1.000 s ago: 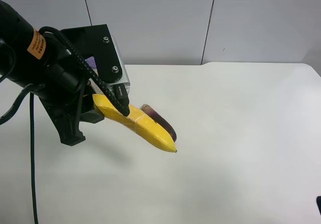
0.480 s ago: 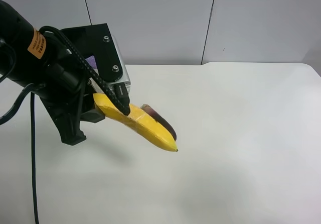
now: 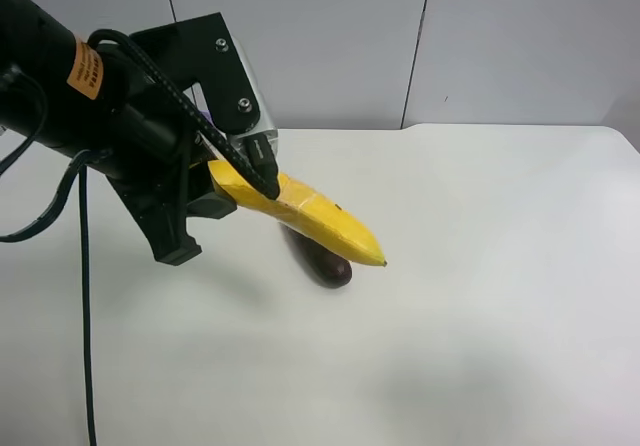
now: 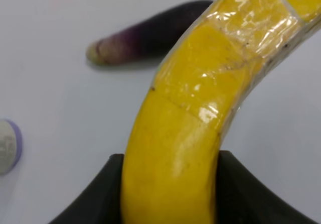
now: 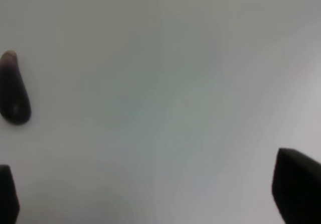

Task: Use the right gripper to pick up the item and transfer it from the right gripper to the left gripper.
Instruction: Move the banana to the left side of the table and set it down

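Banana (image 4: 170, 148) sits clamped at one end between the jaws of the left gripper (image 4: 168, 189), clear of the table (image 3: 500, 266), its free tip jutting out ahead, above the eggplant (image 3: 322, 263); the right gripper (image 5: 153, 194) hangs spread wide and empty, so the handover looks complete.

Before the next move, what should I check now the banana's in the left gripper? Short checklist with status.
1. banana held by left gripper: ok, jaws shut on one end.
2. banana off the table: ok, aloft above the eggplant.
3. right gripper empty: ok, open, nothing between its fingers.
4. right gripper clear of banana: ok, its wrist view shows only table and eggplant.
5. Grip firm enough to travel: cannot tell; most of the banana overhangs the jaws.
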